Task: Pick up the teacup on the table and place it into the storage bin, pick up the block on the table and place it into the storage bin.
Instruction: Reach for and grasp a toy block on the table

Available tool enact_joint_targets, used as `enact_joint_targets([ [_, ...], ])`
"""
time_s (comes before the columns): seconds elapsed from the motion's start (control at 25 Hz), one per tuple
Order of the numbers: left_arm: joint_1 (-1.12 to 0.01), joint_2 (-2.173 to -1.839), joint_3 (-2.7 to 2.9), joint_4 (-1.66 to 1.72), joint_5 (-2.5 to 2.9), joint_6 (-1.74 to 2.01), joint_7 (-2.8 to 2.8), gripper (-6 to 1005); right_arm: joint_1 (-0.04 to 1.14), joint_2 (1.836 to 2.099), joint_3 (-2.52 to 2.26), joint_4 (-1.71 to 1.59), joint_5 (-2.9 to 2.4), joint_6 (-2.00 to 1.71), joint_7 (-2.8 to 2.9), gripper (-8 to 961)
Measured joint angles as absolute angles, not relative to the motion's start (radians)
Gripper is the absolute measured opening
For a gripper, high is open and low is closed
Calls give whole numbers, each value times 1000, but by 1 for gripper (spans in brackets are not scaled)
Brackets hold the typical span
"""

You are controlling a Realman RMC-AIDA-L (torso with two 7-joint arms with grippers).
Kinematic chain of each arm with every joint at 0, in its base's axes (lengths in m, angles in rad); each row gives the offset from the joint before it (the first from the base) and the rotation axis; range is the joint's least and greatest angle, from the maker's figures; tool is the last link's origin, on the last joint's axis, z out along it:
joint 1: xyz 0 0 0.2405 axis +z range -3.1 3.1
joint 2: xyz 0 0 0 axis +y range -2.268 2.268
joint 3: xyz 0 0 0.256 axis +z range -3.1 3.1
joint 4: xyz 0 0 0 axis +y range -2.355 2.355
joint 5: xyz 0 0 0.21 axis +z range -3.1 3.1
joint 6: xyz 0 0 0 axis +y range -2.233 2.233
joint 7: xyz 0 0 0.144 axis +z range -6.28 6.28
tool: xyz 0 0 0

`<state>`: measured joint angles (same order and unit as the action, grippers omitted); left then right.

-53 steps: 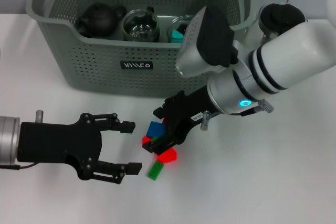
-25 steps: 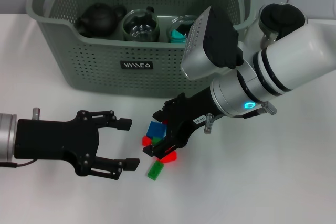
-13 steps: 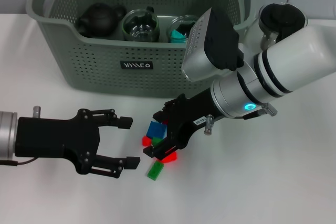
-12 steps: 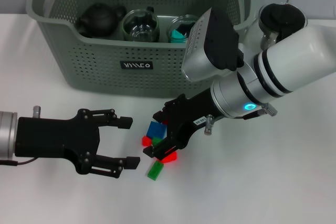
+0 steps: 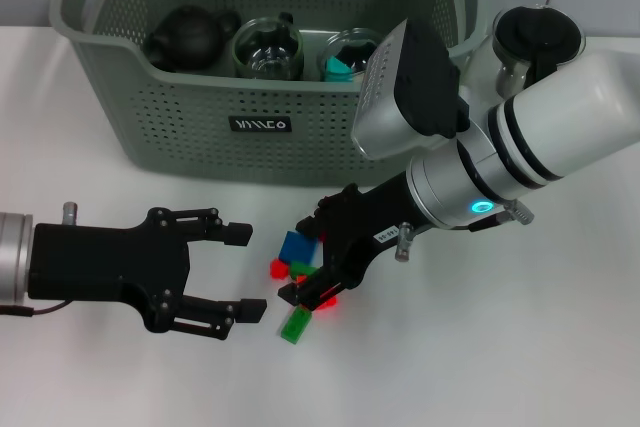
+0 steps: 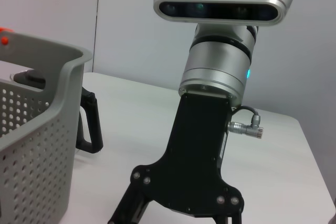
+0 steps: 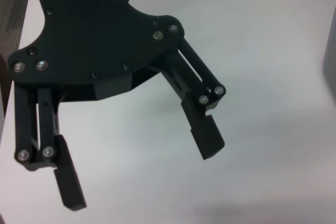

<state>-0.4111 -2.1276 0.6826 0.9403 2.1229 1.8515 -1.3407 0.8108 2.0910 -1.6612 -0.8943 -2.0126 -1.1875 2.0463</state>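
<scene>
Right gripper (image 5: 318,285) shifted slightly toward 5 o'clock, fingers open over red block (image 5: 322,299) amid block cluster. Left gripper (image 5: 243,275) wide open, empty, at 9 o'clock of cluster.

White and silver arms with black bands carry black, screw-studded hands; one shows a cyan light.

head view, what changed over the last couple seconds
The right pincer, at the blocks, shifted slightly toward the near edge. The open left pincer drew back a little. The storage bin, blue block and green block stayed put.
</scene>
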Motion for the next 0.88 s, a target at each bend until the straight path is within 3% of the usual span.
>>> enact_joint_targets([
  [0.88, -418, -2126, 683, 940, 2123, 1852, -1342, 874, 810, 2092, -1641, -896, -2013, -1197, 2036, 928],
])
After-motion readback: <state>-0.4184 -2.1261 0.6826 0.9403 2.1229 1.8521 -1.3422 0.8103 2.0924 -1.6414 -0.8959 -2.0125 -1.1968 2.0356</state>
